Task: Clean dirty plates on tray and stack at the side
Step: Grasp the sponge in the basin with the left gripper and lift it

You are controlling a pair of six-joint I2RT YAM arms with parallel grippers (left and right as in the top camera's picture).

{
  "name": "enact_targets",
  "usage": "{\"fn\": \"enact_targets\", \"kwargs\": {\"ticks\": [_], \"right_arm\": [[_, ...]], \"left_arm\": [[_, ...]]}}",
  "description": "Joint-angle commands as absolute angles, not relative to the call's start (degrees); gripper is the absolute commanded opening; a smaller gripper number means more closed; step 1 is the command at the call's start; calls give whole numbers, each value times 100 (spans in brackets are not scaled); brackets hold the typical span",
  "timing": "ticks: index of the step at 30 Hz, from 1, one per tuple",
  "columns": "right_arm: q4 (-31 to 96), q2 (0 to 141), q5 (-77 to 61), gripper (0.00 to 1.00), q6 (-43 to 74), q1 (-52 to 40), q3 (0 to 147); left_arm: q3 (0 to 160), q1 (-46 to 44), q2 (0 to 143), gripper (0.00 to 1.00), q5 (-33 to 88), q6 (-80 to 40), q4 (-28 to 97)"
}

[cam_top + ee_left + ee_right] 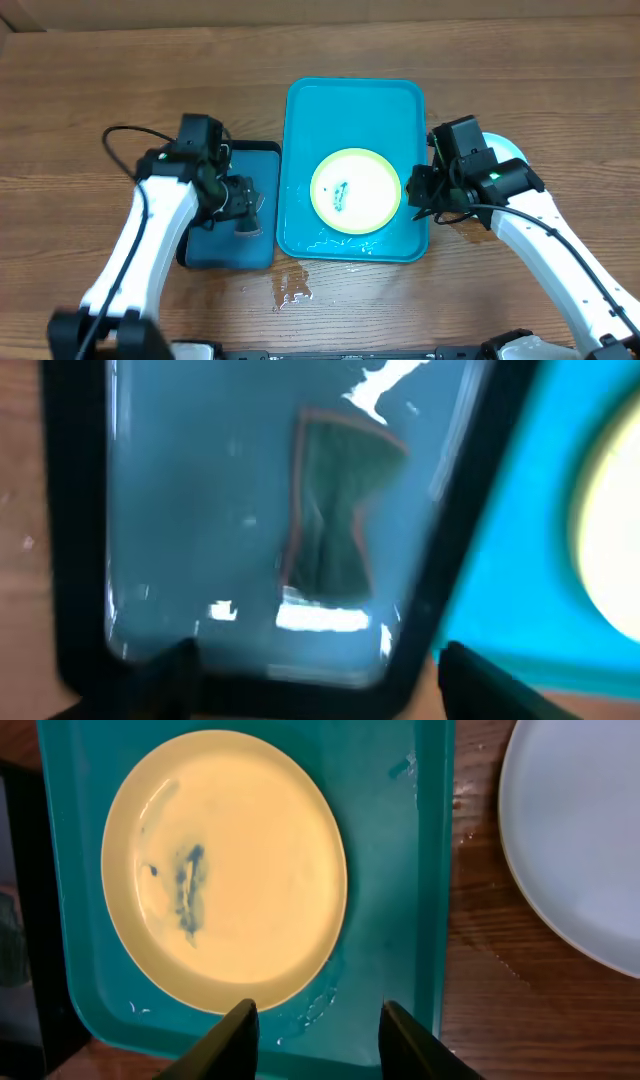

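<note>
The left arm (150, 230) reaches over a smaller dark teal tray (228, 252) with a black rim, which lies on the wooden worktop (80, 100) just left of the big tray. The left wrist view shows this dark tray wet, with bright glints on its floor, and a greenish sponge-like pad (335, 510) with a reddish edge lying in it. The left jaws are spread wide, one fingertip (180, 670) at each lower corner of that view, and nothing is between them. The pad lies beyond the tips, and the blur hides any more detail.

In the middle sits the turquoise tray (350, 105), its long side touching or nearly touching the dark one. One yellow-green plate (372, 180) lies flat in its near half, with a blue smudge (188, 885) across the whitish centre. Water beads on the tray floor around the plate's near edge, and a small puddle (290, 288) lies on the worktop just in front of the tray.

The right arm (550, 230) comes in from the right, its jaws at the tray's right rim. They are parted and empty — the fingertips (240, 1035) hang above the tray's right rim, clear of the plate. A light blue plate (580, 830) rests on the bare wood just right of the tray, partly under the arm.
</note>
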State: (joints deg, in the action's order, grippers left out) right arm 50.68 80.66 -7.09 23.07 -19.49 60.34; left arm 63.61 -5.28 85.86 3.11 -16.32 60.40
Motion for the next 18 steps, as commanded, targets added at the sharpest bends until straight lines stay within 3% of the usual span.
{"fn": "enact_targets", "kwargs": {"ticks": [1,5,9,13,18], "right_arm": [[5172,8066,-515,43,2200,-1938,6110],[5172,8071,-436,44,2202,-1938,6110],[5170,8071,-379,45,2202,-1935,6110],[5153,8071,-257,46,2204,-1935,6110],[4984,8119,-73,48,2294,-1935,6108]], "left_arm": [[6302,-569,9382,72,283,-1702,5507],[6305,-569,10134,49,515,-1632,5041],[6305,-582,10702,31,731,-1627,5017],[6305,-580,11048,4,709,-1627,5081],[6482,-556,11026,4,685,-1669,5323]]}}
